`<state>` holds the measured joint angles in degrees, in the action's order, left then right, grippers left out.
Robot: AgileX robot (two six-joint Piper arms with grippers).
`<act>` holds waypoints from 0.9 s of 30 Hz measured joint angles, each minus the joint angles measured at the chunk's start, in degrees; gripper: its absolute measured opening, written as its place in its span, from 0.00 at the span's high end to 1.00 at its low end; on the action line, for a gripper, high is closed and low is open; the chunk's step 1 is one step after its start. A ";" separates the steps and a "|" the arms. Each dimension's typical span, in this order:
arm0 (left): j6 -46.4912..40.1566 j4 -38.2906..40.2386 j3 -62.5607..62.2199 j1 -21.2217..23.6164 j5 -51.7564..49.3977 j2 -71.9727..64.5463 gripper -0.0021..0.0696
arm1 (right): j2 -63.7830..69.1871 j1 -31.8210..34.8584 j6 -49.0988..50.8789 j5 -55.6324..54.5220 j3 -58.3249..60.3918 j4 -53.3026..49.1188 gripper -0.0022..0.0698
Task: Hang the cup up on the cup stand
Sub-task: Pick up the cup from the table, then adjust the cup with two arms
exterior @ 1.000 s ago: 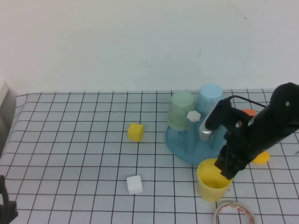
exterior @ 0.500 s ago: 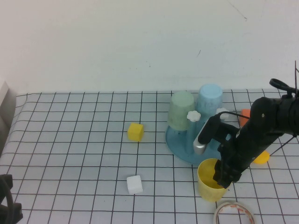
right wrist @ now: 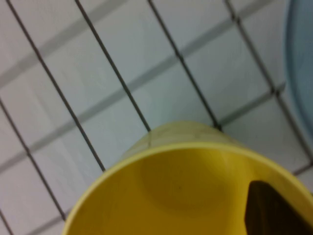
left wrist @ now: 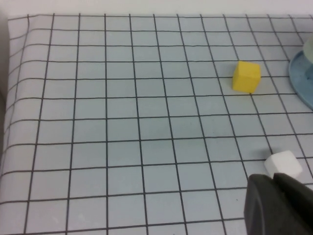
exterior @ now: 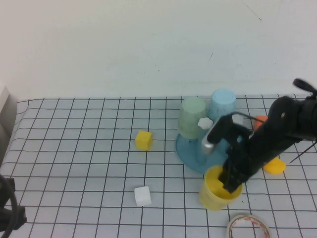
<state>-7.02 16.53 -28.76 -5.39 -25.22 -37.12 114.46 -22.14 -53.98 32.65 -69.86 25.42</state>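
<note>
The yellow cup point(exterior: 216, 191) is in front of the blue cup stand point(exterior: 190, 151), mouth up and leaning right. My right gripper point(exterior: 232, 182) grips its rim on the right side. In the right wrist view one dark finger point(right wrist: 270, 208) is inside the cup point(right wrist: 181, 186); the other finger is hidden. The stand's two free pegs have white flower caps point(exterior: 205, 123). My left gripper point(exterior: 7, 213) is at the table's near left corner, shut and empty, and shows in the left wrist view point(left wrist: 272, 180).
A pale green cup point(exterior: 192, 119) and a light blue cup point(exterior: 222, 106) hang upside down on the stand. A yellow cube point(exterior: 143, 140) and a white cube point(exterior: 142, 196) lie to the left. A tape roll point(exterior: 247, 225) and an orange piece point(exterior: 274, 166) lie near the cup.
The right gripper has gone down into the yellow cup and moved left. The cup has shifted left with it and now leans. The left arm has barely moved.
</note>
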 joint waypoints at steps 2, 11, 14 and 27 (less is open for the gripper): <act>-0.03 -0.40 0.00 0.00 1.11 -1.13 0.97 | -2.39 0.00 -3.70 0.00 0.00 3.92 0.94; -0.03 -0.84 0.00 0.00 19.63 -5.79 0.97 | -16.39 -0.23 -11.06 -5.87 0.00 14.04 0.94; -0.03 -1.96 0.00 0.00 28.03 -6.62 0.97 | -20.85 -0.34 -13.65 -8.15 0.00 16.15 0.94; 25.18 -36.06 0.00 -17.01 49.99 -6.62 0.97 | -34.17 -0.34 -38.55 -10.57 0.00 35.76 0.94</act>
<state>18.17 -19.53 -28.76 -22.41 24.77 -43.74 80.29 -22.47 -92.52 22.08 -69.86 61.18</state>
